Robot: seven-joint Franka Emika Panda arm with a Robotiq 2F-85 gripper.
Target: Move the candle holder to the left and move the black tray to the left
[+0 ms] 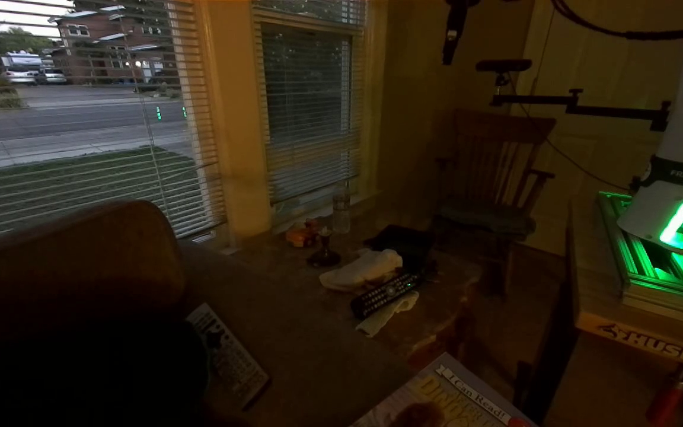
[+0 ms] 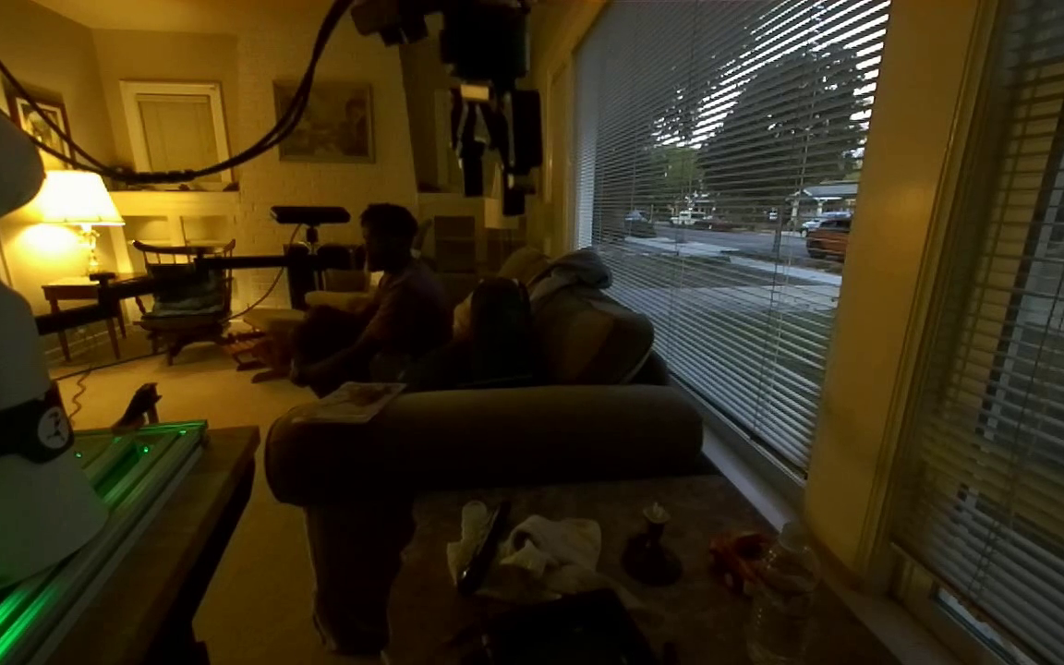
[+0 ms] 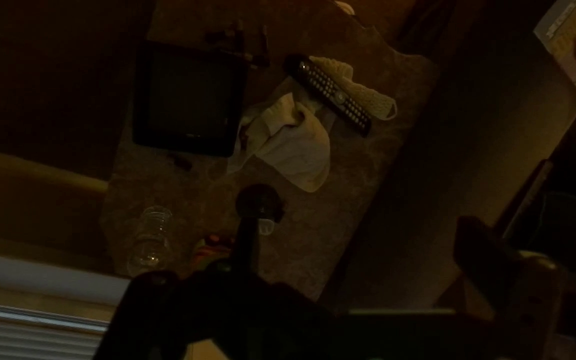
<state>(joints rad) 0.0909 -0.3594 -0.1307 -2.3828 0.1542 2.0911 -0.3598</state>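
Note:
The dark candle holder (image 1: 324,256) stands upright on the small table, with a pale top. It also shows in an exterior view (image 2: 652,560) and in the wrist view (image 3: 257,200), where a finger partly overlaps it. The black tray (image 1: 404,238) lies flat on the same table, beyond a white cloth. It also shows in an exterior view (image 2: 569,633), cut by the lower edge, and in the wrist view (image 3: 190,100). My gripper (image 3: 360,222) is open and empty, its fingers wide apart. It hangs high above the table in an exterior view (image 2: 493,189).
A white cloth (image 3: 293,140) and a remote (image 3: 330,95) lie near the tray. A clear bottle (image 1: 341,213) and an orange toy car (image 1: 302,235) stand by the window side. A sofa arm (image 2: 513,429) borders the table. A person (image 2: 393,286) sits beyond it.

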